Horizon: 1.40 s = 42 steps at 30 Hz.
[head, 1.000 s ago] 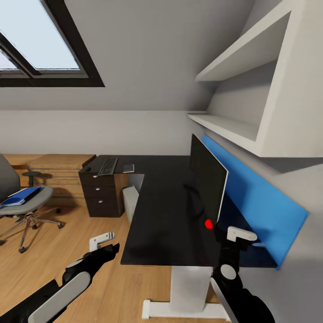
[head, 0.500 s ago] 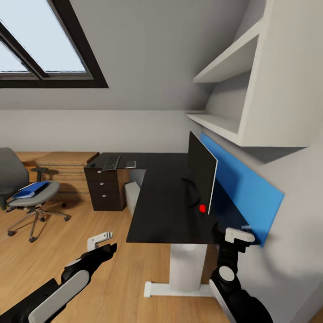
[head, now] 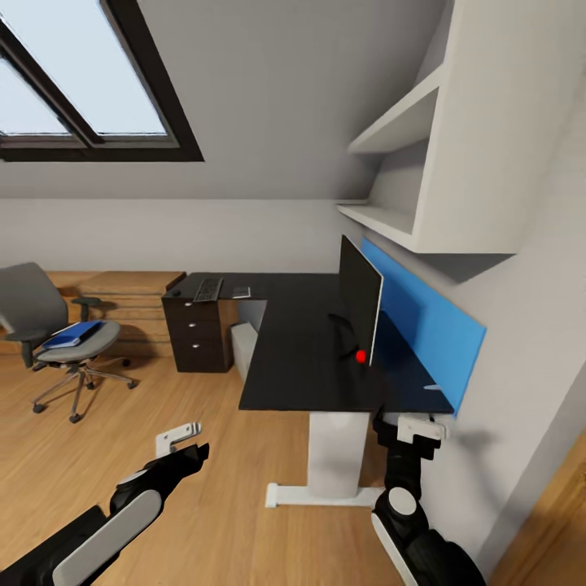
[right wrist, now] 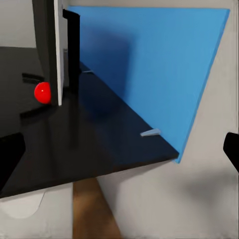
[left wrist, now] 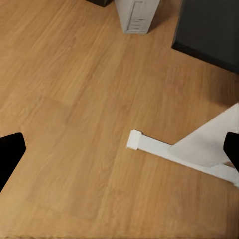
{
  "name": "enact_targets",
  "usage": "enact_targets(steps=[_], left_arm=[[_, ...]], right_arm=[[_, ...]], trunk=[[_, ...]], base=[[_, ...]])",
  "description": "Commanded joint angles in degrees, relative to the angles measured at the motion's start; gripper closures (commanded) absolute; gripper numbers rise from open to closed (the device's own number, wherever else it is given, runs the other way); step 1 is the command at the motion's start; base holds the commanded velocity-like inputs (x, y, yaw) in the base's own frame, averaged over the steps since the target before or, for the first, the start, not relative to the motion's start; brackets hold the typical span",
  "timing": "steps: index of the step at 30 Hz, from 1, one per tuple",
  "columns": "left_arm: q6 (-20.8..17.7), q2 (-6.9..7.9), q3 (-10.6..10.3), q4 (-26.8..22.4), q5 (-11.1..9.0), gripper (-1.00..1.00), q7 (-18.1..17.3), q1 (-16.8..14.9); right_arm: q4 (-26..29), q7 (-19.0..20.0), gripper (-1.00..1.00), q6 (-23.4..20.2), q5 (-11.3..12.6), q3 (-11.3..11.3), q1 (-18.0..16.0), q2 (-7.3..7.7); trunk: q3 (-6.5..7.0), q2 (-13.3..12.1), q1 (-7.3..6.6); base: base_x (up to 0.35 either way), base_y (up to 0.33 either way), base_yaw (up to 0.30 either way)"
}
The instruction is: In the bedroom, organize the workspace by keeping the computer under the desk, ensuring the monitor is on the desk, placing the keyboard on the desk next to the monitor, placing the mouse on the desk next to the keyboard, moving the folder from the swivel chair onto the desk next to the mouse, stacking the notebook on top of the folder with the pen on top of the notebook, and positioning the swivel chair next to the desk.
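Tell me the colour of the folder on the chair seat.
Bright blue; the folder shows best in the head view.

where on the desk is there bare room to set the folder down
The desk is bare in front of the monitor, out to its near edge. The far end above the drawers is crowded by the keyboard and small items.

Room taken from the head, looking forward and down over the bench [head: 301, 358], floor [left wrist: 74, 124] viewed closely from the left wrist, bench corner viewed closely from the right wrist, bench shared by all.
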State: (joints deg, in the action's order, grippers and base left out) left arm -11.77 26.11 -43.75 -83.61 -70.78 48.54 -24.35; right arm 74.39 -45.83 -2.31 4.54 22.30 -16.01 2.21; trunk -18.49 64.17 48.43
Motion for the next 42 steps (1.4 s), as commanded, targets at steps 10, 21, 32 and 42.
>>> enact_targets(steps=[10, 21, 32, 42], left_arm=[[0.17, -0.35, -1.42, 9.83, -0.29, -1.00, -0.03, -0.08], [12.11, -11.16, -13.84, 57.87, -0.32, -1.00, -28.30, -0.08], [30.65, -21.46, -14.08, 82.25, -0.32, -1.00, -44.77, 4.84], [40.21, -25.65, -14.13, 82.37, -0.19, -1.00, -44.58, 7.67]], right_arm=[[-10.17, 2.13, -1.00, 2.51, 1.25, 0.15, -0.07, 0.01], [-46.68, 18.84, -1.00, 18.77, 2.02, 0.10, -0.07, -4.78], [-68.66, 28.20, -1.00, 40.52, 1.68, -0.09, -0.07, -5.46], [-73.34, 28.53, -1.00, 42.82, 2.03, -0.13, -0.07, -8.36]], trunk=[[-0.08, 0.06, -0.03], [1.18, -2.75, -1.57], [3.16, -7.16, -3.98], [3.86, -8.76, -4.86]], base=[[-0.261, 0.172, 0.000], [-0.027, 0.019, 0.000], [0.000, 0.000, 0.000], [0.000, 0.000, 0.099]])
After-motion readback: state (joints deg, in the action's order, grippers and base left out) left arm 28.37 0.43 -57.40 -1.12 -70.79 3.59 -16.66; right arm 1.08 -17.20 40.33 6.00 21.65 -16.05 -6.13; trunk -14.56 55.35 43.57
